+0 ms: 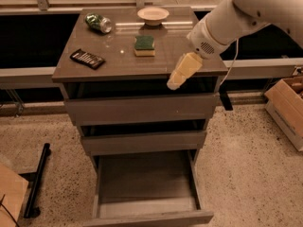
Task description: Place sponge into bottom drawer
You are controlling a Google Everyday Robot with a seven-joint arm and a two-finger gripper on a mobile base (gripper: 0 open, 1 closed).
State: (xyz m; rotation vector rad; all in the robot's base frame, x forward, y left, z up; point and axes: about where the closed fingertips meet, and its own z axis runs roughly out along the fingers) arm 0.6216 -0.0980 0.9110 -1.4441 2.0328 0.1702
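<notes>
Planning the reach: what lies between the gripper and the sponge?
In the camera view, only bare cabinet top lies between the gripper, at its front edge, and the sponge.

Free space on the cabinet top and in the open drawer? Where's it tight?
Bottom drawer floor is bare wall to wall. On the cabinet top, a free strip runs along the front edge between dark bar and end effector, hanging at the front right edge. Crowded toward the back: can, bowl, sponge.
</notes>
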